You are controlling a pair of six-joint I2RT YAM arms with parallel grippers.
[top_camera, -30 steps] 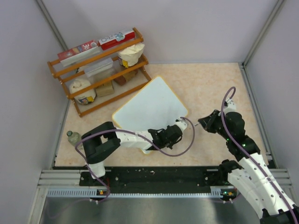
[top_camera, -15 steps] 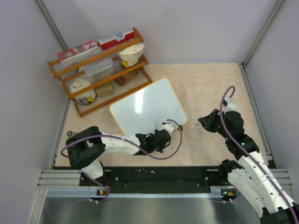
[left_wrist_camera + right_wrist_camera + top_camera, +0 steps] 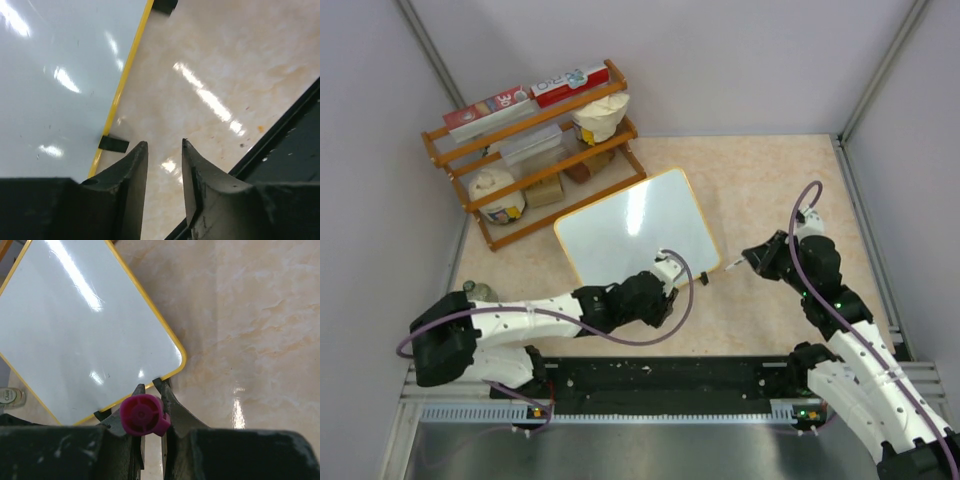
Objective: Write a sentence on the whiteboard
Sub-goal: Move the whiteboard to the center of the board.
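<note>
Whiteboard [image 3: 635,235] lies flat on the desk [image 3: 770,190], left of centre, turned cornerwise, its far corner near a wooden rack [image 3: 535,150] of boxes and bags whose labels are too small to read. Glare streaks cross its surface. The left tool [image 3: 164,144] hovers over bare desk just beside the board's yellow rim, fingers slightly spread with nothing between them. One black clip [image 3: 113,144] shows there, and a second is cut off at the top edge. The right tool [image 3: 148,384], off the board's right corner, pinches a marker [image 3: 142,415]. Its magenta end shows, the white barrel sticking out of the fingers toward the board. A small bottle [image 3: 475,290] at the desk's left edge is mostly covered by the left arm.
</note>
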